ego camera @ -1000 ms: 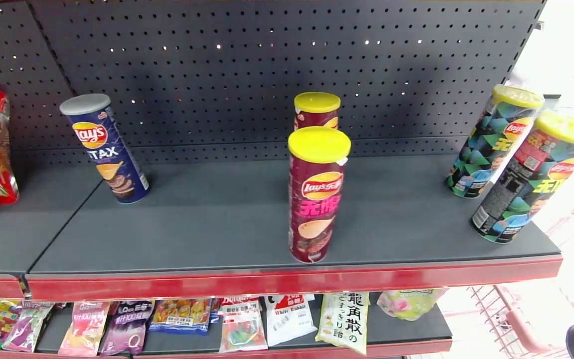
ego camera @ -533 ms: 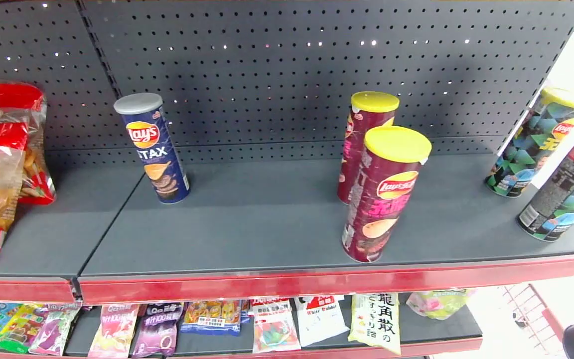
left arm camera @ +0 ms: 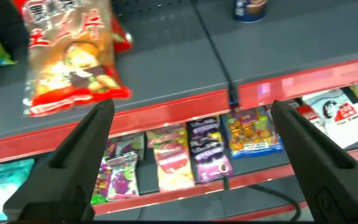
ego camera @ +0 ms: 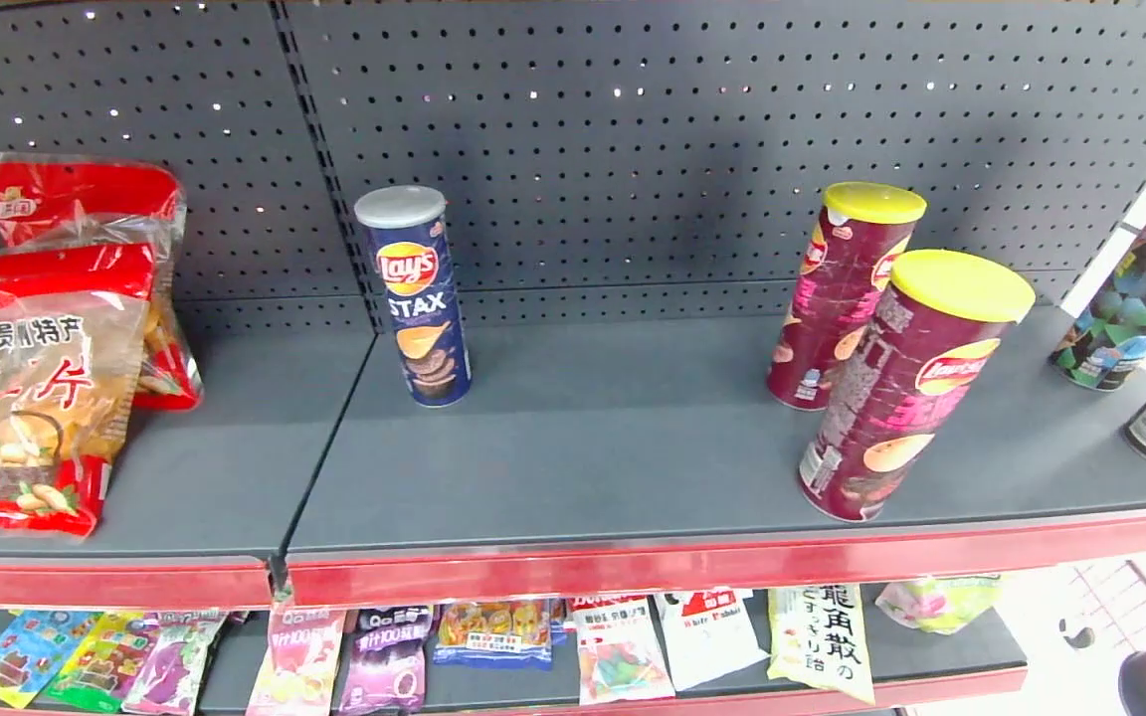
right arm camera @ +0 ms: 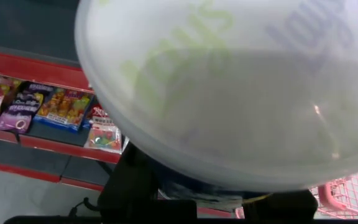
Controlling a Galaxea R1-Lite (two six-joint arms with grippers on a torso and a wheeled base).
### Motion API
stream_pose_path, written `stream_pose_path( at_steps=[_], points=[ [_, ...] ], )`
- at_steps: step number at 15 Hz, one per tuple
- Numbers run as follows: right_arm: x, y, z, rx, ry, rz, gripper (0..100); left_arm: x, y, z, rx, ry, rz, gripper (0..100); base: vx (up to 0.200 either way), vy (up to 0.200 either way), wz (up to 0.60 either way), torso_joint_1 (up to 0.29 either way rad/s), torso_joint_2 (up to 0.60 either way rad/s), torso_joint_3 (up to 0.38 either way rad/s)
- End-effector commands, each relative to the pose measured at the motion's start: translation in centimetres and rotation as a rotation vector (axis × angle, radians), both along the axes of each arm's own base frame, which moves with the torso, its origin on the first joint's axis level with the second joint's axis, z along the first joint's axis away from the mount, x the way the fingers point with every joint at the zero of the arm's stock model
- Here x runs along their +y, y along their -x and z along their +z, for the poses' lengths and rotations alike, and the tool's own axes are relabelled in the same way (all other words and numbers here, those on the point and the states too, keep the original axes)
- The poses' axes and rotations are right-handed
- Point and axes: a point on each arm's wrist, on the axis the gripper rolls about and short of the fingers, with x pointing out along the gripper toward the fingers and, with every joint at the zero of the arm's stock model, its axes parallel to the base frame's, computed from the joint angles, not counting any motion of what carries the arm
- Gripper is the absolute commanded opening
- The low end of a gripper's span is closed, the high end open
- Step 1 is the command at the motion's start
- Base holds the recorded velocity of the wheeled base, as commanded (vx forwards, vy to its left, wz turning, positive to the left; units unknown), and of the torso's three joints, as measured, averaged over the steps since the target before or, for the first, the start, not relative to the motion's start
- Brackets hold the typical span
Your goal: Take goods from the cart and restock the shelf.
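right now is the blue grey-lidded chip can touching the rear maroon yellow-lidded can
Apart: head view shows bare shelf between blue can and rear maroon can.

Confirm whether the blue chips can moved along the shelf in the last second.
No. The blue chips can stands just as close to the shelf seam as before; the whole head view shifted, so the camera moved sideways.

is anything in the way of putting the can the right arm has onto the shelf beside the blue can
Nothing visible blocks it. The shelf lies bare between the blue can and the front maroon can, so the clear-lidded can has an open spot there. It would only have to pass over the red front edge.
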Motion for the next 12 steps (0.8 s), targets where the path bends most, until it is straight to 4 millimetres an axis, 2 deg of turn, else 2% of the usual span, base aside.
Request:
stream_pose_path(
  at_steps=[1,5,12],
  points=[
    [0.0,0.02,0.0,-0.001,0.0,0.001,0,0.0,0.01,0.0,-0.001,0.0,0.0,100,0.0,0.2,0.0,0.012,-0.01,0.007],
    [0.09,0.13,0.28,-0.011,-0.009,0.061,0,0.01,0.07,0.0,-0.004,0.001,0.0,100,0.0,0.2,0.0,0.0,0.0,0.006],
    [0.1,0.08,0.14,-0.006,-0.007,0.065,0,0.01,0.04,0.0,-0.003,0.0,0.002,100,0.0,0.2,0.0,0.0,0.0,0.004]
  ],
)
